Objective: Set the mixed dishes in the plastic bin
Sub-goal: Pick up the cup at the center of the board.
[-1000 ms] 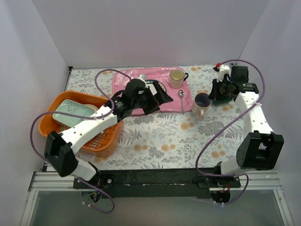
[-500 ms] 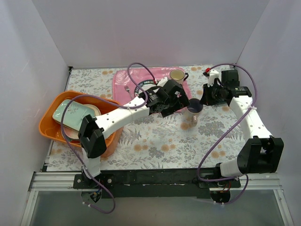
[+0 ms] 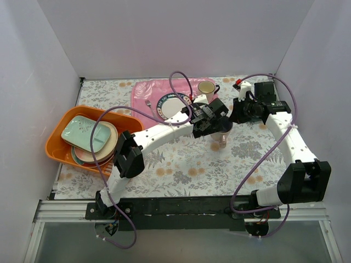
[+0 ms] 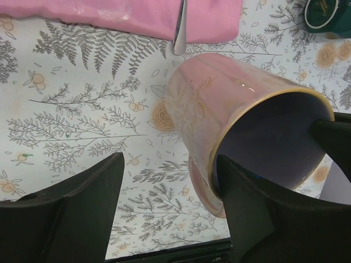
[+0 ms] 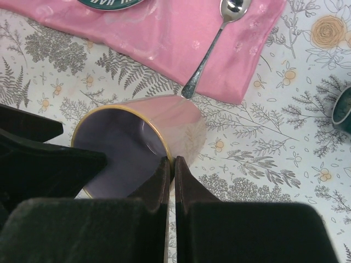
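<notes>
The pink mug (image 3: 221, 139) is hanging tilted right of centre in the overhead view, above the flowered tablecloth (image 3: 181, 159) and just below the pink mat (image 3: 148, 90). The right gripper (image 5: 169, 164) is pinching its gold rim, jaws pressed nearly together. The left gripper (image 4: 167, 170) is gaping partly open, straddling the mug's wall. The orange bin (image 3: 55, 150) is sitting at far left, holding the green tray (image 3: 82, 133) and plates (image 3: 111, 136).

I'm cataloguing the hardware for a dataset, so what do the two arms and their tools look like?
The left arm and right arm have white links joined by black joints. A purple cable loops loosely along each. The left tool and right tool have blocky matte black fingers.
</notes>
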Action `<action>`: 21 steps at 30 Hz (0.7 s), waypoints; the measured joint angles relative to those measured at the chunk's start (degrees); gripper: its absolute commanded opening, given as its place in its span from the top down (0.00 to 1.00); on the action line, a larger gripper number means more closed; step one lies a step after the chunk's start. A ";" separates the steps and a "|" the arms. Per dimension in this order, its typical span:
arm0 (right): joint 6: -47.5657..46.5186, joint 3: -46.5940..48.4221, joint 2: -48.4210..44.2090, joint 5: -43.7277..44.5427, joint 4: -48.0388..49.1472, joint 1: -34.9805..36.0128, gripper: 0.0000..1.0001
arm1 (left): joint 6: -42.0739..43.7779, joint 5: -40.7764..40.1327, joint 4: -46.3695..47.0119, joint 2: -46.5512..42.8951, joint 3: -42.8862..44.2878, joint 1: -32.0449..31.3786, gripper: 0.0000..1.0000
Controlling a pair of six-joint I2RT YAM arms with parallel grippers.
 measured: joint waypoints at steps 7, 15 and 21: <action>1.25 -0.59 -0.26 -2.54 0.07 1.40 0.99 | 1.16 -2.36 0.33 0.00 0.74 -0.61 0.93; 2.75 -0.94 -1.38 -5.22 -0.87 1.70 0.99 | 2.67 -5.42 0.33 -0.11 -0.24 -0.66 1.00; 0.39 -0.96 -1.38 -9.03 -2.45 1.62 0.89 | 5.20 -6.64 3.63 -3.02 -5.84 -0.85 1.00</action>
